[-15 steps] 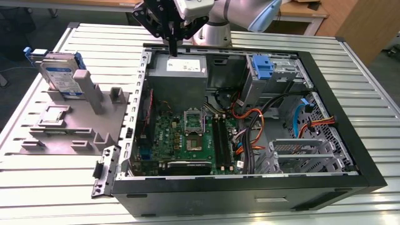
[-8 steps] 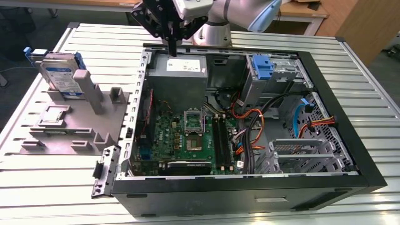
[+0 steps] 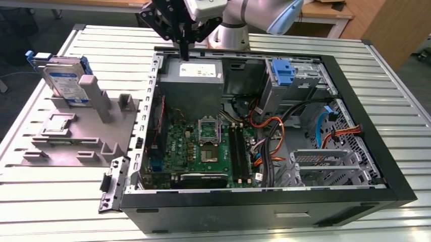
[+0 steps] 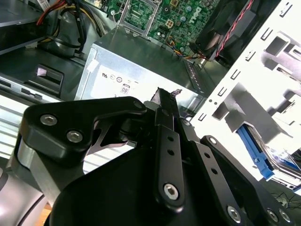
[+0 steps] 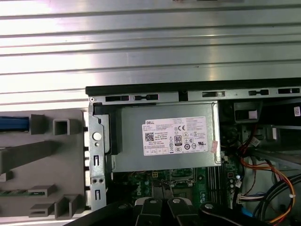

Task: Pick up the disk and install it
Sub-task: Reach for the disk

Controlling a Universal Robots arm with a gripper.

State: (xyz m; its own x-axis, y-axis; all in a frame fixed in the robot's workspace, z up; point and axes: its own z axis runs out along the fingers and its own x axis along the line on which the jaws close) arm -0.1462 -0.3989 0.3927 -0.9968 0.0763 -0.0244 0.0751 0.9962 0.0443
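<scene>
Exterior view: gripper (image 3: 183, 54) over the power supply (image 3: 192, 71), jaws closed on nothing. Disk (image 3: 65, 80) stands upright in the fixture (image 3: 74, 138) at the view's left, well apart.
Second wrist view: fingers (image 4: 165, 122) together, empty.
First wrist view: case rim (image 5: 188, 87) beneath.
Risk: closed jaws cannot straddle the disk, and a low traverse could clip the rim.

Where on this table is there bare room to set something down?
Bare table slats lie below the grey fixture at the exterior view's left and beside the computer case at that view's right. Inside the case, cables crowd the space near the drive bays.
</scene>
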